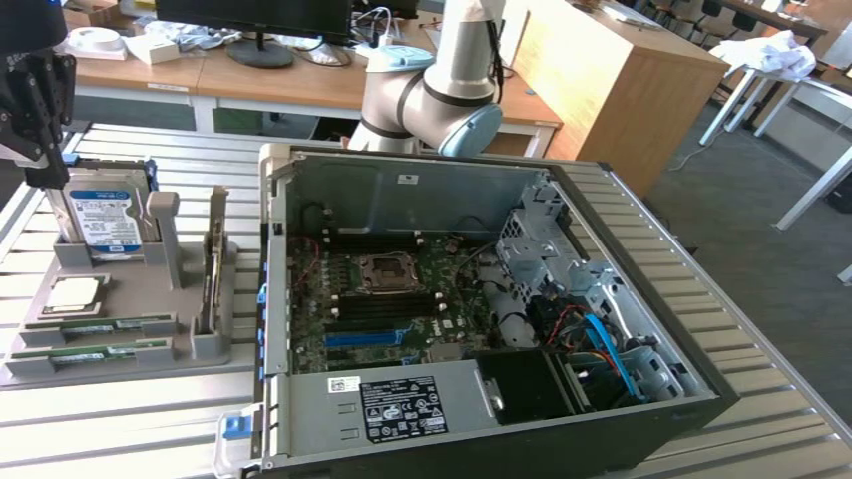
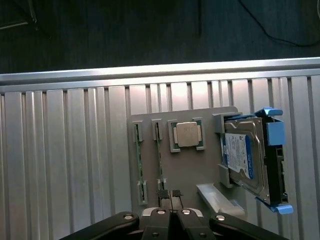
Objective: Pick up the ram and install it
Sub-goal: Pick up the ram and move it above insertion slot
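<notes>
The gripper (image 2: 169, 194) points straight down, its 2 fingers pressed together with nothing between them. In the exterior view it hangs at the far left, well above the grey tray (image 1: 134, 289), which lies on the slatted metal table (image 2: 75, 165).

Below the fingertips, the ram (image 2: 159, 150) stands on its long edge in its slot in the tray, untouched. A second near-identical green stick (image 2: 136, 160) lies just beside it on 1 side, and the square silver processor (image 2: 186, 134) sits in its own recess on the other. Past the processor, the hard drive (image 2: 242, 157) with its blue label stands on edge in the tray.

To the exterior view's right of the tray, the open computer case (image 1: 399, 409) lies on its side with the motherboard (image 1: 386, 299) exposed. Behind the case stands the arm's grey and blue joint (image 1: 426, 100).
</notes>
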Robot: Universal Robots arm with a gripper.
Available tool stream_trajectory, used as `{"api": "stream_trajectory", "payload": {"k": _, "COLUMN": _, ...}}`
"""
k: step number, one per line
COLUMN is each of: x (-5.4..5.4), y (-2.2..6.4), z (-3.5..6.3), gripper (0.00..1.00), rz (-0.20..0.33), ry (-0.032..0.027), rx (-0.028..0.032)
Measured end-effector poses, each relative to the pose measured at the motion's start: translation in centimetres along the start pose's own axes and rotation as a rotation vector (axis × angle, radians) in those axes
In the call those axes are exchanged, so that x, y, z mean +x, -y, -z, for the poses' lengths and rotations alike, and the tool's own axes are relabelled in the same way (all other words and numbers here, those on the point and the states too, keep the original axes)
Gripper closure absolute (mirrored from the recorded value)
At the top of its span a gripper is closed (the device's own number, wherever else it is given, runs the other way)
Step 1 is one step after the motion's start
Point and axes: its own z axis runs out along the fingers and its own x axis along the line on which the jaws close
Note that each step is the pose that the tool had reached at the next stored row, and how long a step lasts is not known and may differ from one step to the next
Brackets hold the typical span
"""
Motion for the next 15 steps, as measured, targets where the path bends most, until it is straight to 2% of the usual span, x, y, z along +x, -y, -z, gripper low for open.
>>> {"api": "stream_trajectory", "payload": {"k": 15, "x": 0.0, "y": 0.0, "z": 0.0, "gripper": 0.9, "rz": 0.057, "ry": -0.0025, "rx": -0.0006}}
